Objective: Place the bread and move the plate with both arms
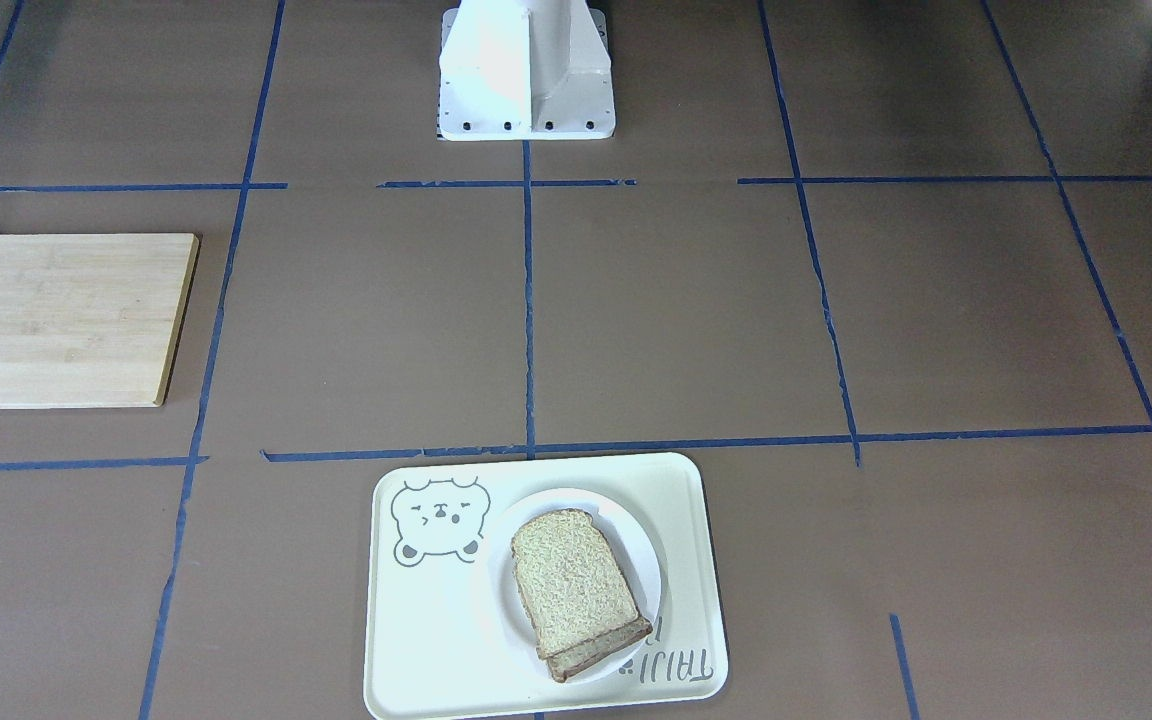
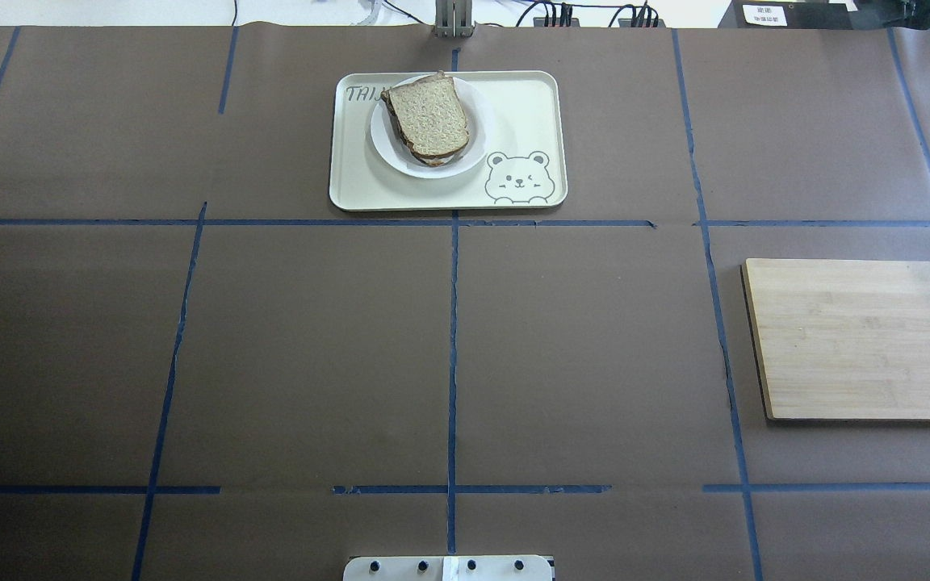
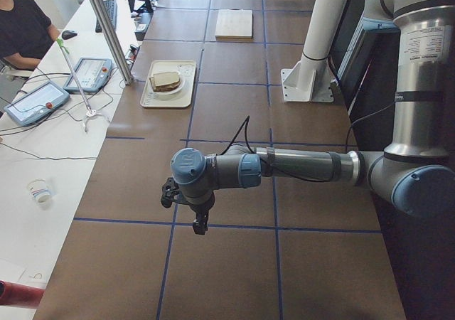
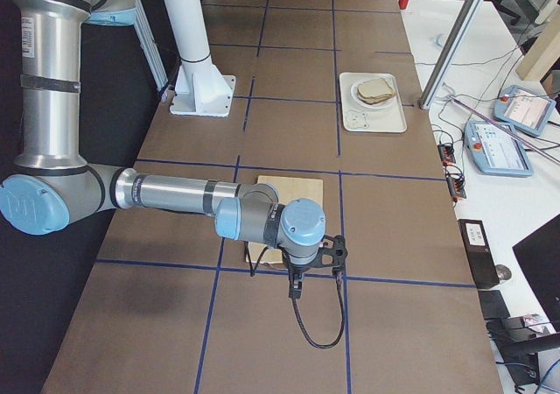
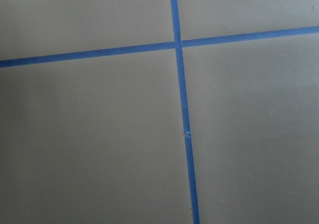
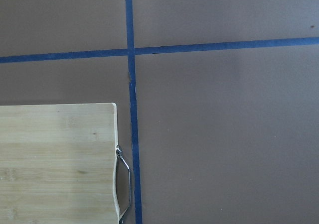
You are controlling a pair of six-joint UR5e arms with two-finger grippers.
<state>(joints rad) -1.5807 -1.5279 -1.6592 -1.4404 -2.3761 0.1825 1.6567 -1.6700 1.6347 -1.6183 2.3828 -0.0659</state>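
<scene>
The bread (image 2: 431, 117) lies on the plate (image 2: 477, 139), far centre and a shade left. The left gripper (image 3: 200, 224) looks marginally nearer than the right gripper (image 4: 294, 287). Whether either is wide or narrow cannot be told.

Brown taped table (image 2: 312, 347) with tray (image 2: 529, 105) and wooden board (image 2: 860, 339)

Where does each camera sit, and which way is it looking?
Front-facing: across the table, facing the white pedestal.
Overhead: behind it, looking down at the tray.
Exterior left: table's end, left arm near.
Exterior right: opposite end, right arm near.
Left wrist: down at blue tape.
Right wrist: down at cutting board.
Shared: exterior views show the bread.
</scene>
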